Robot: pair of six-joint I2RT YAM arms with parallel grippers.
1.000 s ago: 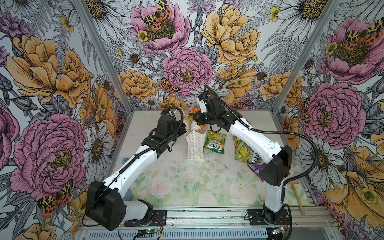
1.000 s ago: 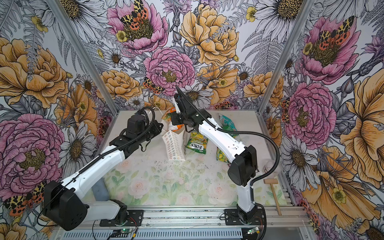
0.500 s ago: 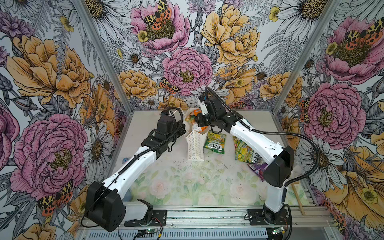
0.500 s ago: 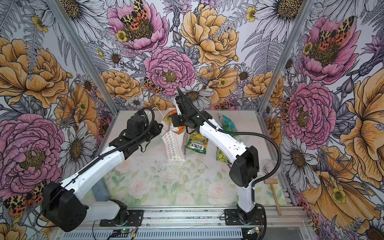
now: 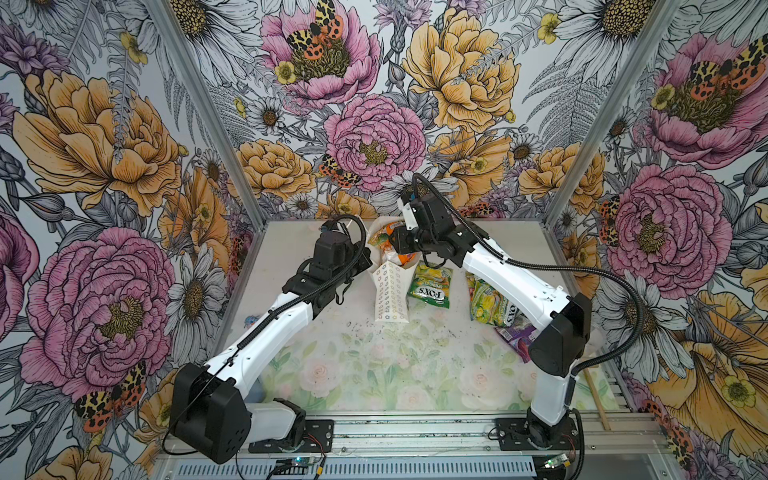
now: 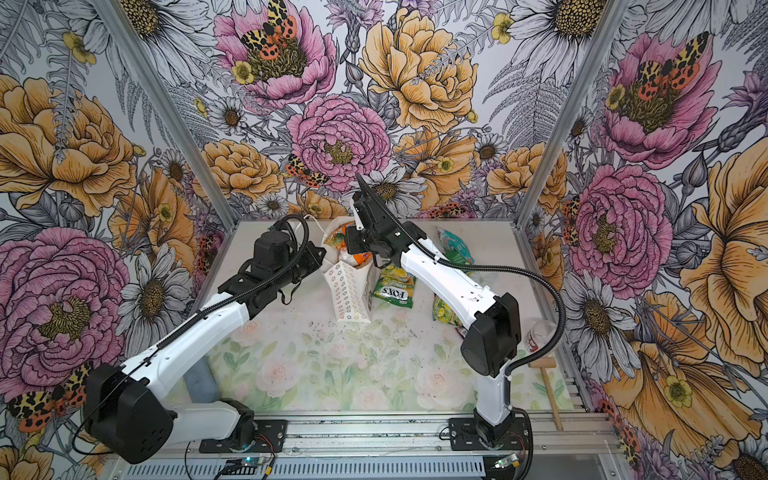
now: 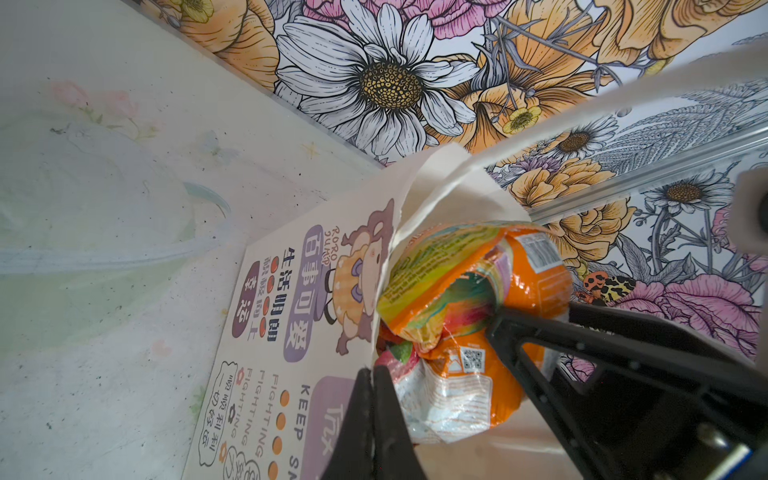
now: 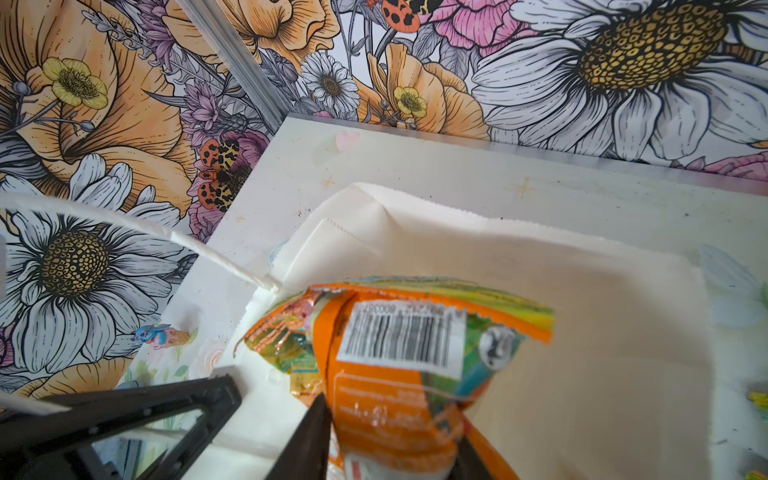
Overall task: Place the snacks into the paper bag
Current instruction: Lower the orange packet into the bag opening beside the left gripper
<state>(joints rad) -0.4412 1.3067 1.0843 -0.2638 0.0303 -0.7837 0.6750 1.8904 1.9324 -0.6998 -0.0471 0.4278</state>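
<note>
The white paper bag (image 5: 388, 295) (image 6: 347, 295) stands upright at mid-table with its mouth open. My left gripper (image 5: 369, 262) (image 7: 372, 370) is shut on the bag's rim (image 7: 399, 232). An orange snack packet (image 5: 390, 239) (image 8: 386, 399) sits in the mouth, between the fingers of my right gripper (image 5: 401, 245) (image 8: 390, 432), which touch it on both sides. Right of the bag, on the table, lie two green-yellow FOX'S packets (image 5: 430, 286) (image 5: 492, 305), a purple one (image 5: 515, 334) and a teal one (image 6: 455, 245).
A clear plastic cup (image 6: 540, 334) and a small wooden mallet (image 6: 548, 386) sit at the right front, behind the right arm's elbow. The back wall stands close behind the bag. The bag's cord handle (image 8: 124, 224) arcs beside the right gripper.
The right gripper has sunk slightly with the orange packet into the bag's mouth. The left arm and the bag have stayed put.
</note>
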